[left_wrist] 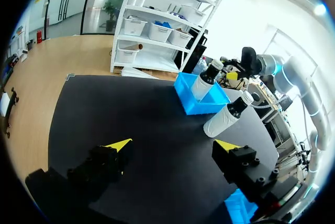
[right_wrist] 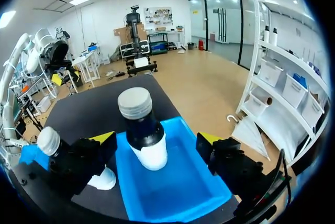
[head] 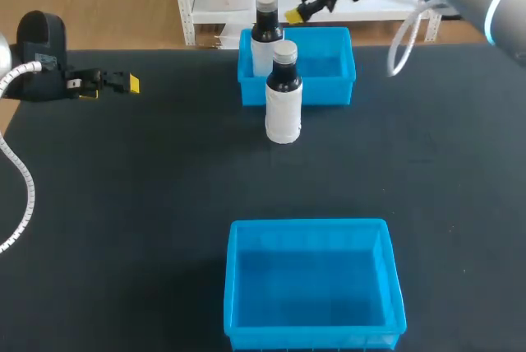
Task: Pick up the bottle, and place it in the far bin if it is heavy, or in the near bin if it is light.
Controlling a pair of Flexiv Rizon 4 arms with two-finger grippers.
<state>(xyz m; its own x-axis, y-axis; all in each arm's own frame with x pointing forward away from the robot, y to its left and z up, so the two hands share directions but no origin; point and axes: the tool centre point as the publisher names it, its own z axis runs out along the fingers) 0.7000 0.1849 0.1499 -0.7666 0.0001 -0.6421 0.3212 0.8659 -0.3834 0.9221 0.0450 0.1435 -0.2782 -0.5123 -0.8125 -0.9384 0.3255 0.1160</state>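
Bottles are two, both dark with white labels and grey caps, both upright: the front bottle stands on the black desk just before the far bin, touching or nearly touching its front wall, while the back bottle stands inside that bin at its left end. In the head view the front bottle partly overlaps the back one. The near bin, blue like the far one, lies well apart from both bottles at the desk's near edge, in line with them. The right hand hangs above and behind the far bin, just right of the back bottle's cap and clear of it; its fingers are spread wide and grip nothing. From the right wrist the back bottle shows ahead of the hand, in the gap between its fingers, with the front bottle's cap off to one side beyond a finger. The left hand sits low over the desk's left side, well apart from bottles and bins, pointing toward them, its fingers likewise wide apart and holding nothing
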